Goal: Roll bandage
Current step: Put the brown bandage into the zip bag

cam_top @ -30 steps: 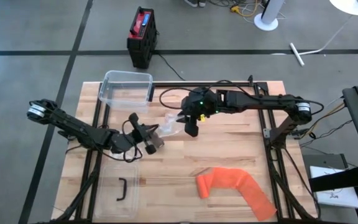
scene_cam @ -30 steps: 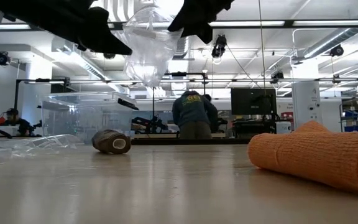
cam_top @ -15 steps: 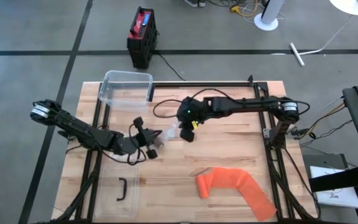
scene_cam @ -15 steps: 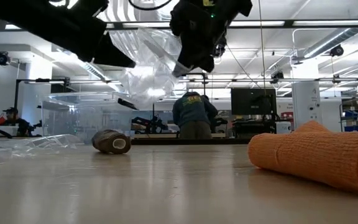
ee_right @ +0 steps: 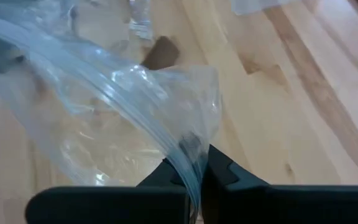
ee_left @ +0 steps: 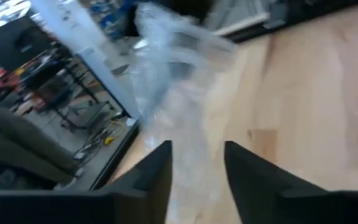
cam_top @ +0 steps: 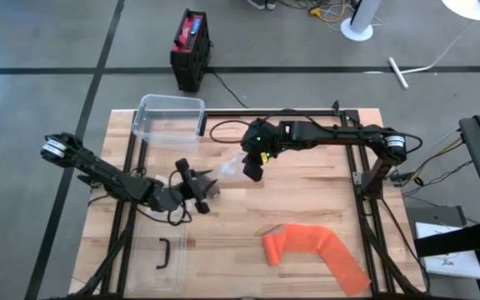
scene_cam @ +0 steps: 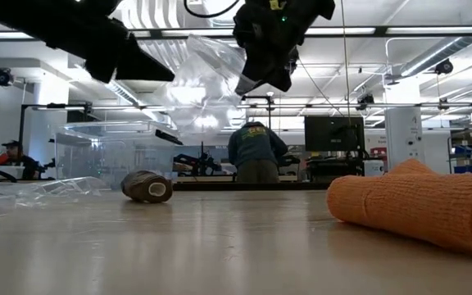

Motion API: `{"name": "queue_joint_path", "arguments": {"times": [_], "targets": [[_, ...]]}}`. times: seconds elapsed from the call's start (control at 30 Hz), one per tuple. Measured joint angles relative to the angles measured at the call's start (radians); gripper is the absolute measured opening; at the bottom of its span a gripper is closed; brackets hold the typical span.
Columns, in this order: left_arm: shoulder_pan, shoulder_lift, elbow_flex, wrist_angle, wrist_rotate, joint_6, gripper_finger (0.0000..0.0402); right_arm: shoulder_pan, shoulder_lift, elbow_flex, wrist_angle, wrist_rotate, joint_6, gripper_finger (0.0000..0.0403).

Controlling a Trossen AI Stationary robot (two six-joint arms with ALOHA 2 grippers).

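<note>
A clear plastic zip bag hangs in the air between my two grippers, above the table. My right gripper is shut on it from the far right side. My left gripper stands open at the bag's other end, its fingers on either side of the film. Beneath the bag a brown rolled bandage lies on its side on the table and shows in the right wrist view. An orange bandage, partly unrolled, lies flat near the front right edge. My left gripper has the bag's film running between its parted fingers; I cannot tell whether they touch it. My right gripper pinches the bag's zip edge between its two fingers, slanting down from the far right. The bag is lifted clear of the table and spreads away from the fingers.
A clear plastic bin stands at the table's far left corner. A clear lid with a black handle lies at the near left. A person stands in the room beyond the table. Bare wood lies between the bag and the orange bandage.
My right gripper has come down and a little toward the table's left, rolled, and taken hold of the bag's upper edge. The bag, which hung bunched below the grippers, now spreads out between them, still clear of the table.
</note>
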Motion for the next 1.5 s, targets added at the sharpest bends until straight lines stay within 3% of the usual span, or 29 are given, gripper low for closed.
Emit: {"name": "queue_joint_path", "arguments": {"times": [0.23,0.4,0.53,0.73,0.77,0.87,1.0,1.17,1.23,1.37,1.5], "targets": [[0.084,0.046,0.000,0.048,0.002,-0.048,0.0236,0.010,0.000,0.000,0.002,-0.008,-0.016,0.0002],[0.128,0.083,0.000,0.214,0.207,-0.041,0.0264,0.011,0.000,0.000,0.002,-0.008,-0.054,0.0002],[0.151,0.123,0.003,0.306,0.243,-0.033,0.0219,0.016,0.004,0.000,0.000,-0.004,-0.085,0.0003],[0.157,0.136,0.019,0.302,0.235,-0.036,0.0033,0.039,-0.021,0.001,0.002,-0.001,-0.119,0.0041],[0.157,0.130,0.020,0.300,0.235,-0.042,0.0018,0.042,-0.028,0.008,-0.002,0.000,-0.127,0.0054],[0.157,0.102,0.021,0.293,0.222,-0.059,0.0020,0.053,-0.064,0.024,-0.034,0.002,-0.143,0.0100],[0.157,0.054,0.019,0.211,0.125,-0.115,0.0004,0.094,-0.129,0.033,-0.025,0.033,-0.166,0.0165],[0.166,0.013,0.017,0.144,0.066,-0.210,0.0003,0.198,-0.177,0.034,0.014,0.337,-0.331,0.0215],[0.175,0.004,0.017,0.139,0.070,-0.261,0.0001,0.242,-0.164,0.034,0.071,0.411,-0.377,0.0222],[0.190,0.003,0.017,0.124,0.080,-0.329,0.0001,0.303,-0.091,0.034,0.221,0.430,-0.436,0.0216],[0.192,0.004,0.024,0.123,0.165,-0.335,0.0001,0.317,0.003,0.033,0.308,0.543,-0.537,0.0192]]}}
